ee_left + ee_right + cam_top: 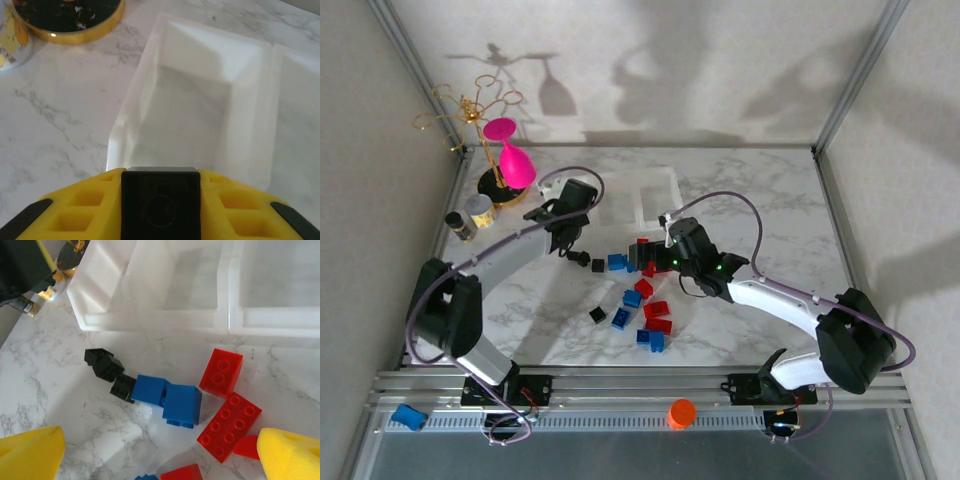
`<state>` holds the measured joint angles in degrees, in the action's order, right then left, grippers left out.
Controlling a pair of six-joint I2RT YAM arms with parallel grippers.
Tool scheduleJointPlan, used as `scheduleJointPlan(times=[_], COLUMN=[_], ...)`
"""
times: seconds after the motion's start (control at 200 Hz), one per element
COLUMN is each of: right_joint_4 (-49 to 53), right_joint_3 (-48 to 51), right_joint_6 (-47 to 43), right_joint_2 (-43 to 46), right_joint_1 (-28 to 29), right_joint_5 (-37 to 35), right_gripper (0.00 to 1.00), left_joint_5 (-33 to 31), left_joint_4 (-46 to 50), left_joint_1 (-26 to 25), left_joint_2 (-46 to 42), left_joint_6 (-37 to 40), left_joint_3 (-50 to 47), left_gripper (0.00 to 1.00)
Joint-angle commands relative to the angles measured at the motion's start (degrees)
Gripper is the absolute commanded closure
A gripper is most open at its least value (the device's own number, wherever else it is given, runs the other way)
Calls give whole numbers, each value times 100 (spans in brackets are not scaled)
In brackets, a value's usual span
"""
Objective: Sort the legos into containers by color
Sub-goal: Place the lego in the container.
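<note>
Closest to the left wrist camera, a black lego [160, 202] is clamped between the yellow fingers [75, 212] of the left gripper [569, 238], just before the clear containers [134, 105]. From the right wrist, the right gripper [160, 457] is spread wide and holds nothing, well above the red legos [229, 426] and blue legos [182, 405] on the marble table [60, 405]. From above, both arms bend inward.

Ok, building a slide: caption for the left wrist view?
Left gripper holds a black lego, facing the clear container.
</note>
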<state>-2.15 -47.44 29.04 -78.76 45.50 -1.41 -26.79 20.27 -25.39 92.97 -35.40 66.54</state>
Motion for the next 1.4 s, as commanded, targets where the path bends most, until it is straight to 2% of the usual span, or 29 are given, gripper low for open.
scheduleJointPlan(times=[0.0,0.095,0.24,0.516,0.696,0.971,1.267,1.397], right_joint_4=[-57,-65,-84,-83,-38,149,-39,-297], right_joint_3=[-178,-161,-141,-125,-177,-99,210,371], right_joint_6=[50,58,89,34,-94,-283,-291,-151], right_joint_2=[-40,-58,-113,-30,-4,-96,-284,-388], right_joint_1=[-80,-105,-145,-169,-170,-156,75,204], right_joint_5=[-145,-132,-106,-96,-35,250,578,688], right_gripper=[1,1,1,1,1,1,1,1], left_joint_5=[-122,-222,-14,25,283,950,783,718], left_joint_4=[-81,-63,-244,-183,-111,-131,316,95], left_joint_1=[148,289,382,403,387,135,-417,-533], left_joint_2=[477,955,1382,1718,1320,115,-633,-966], left_joint_6=[549,709,829,940,894,548,-235,-749], left_joint_3=[536,947,1203,1443,1284,298,-695,-1305], left_gripper=[68,68,64,43,41,37,33,31])
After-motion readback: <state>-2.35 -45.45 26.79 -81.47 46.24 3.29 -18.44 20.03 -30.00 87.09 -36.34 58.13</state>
